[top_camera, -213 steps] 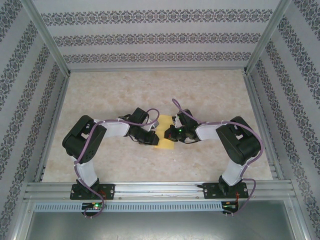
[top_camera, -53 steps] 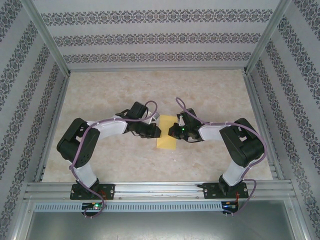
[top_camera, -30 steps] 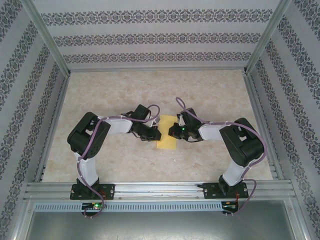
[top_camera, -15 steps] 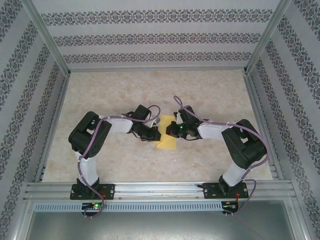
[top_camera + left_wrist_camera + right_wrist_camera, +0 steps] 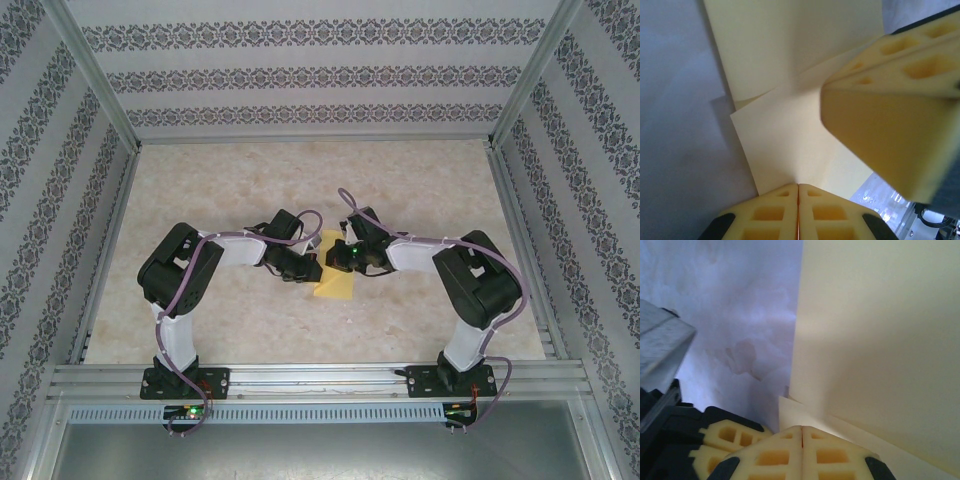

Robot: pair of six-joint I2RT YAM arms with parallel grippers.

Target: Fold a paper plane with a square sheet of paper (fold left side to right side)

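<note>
Pale-yellow square sheet of paper (image 5: 340,286), long axis near–far, lies between both: left gripper (image 5: 316,270) closed at left edge, right gripper (image 5: 332,260) closed opposite.

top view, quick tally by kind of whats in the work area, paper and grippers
paper sheet, pale yellow, partly folded: 1
grippers: 2, the left gripper and the right gripper, both at the sheet
total: 3

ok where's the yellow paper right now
In the top view the paper lies on the table, centred between the left gripper and the right gripper.
</note>
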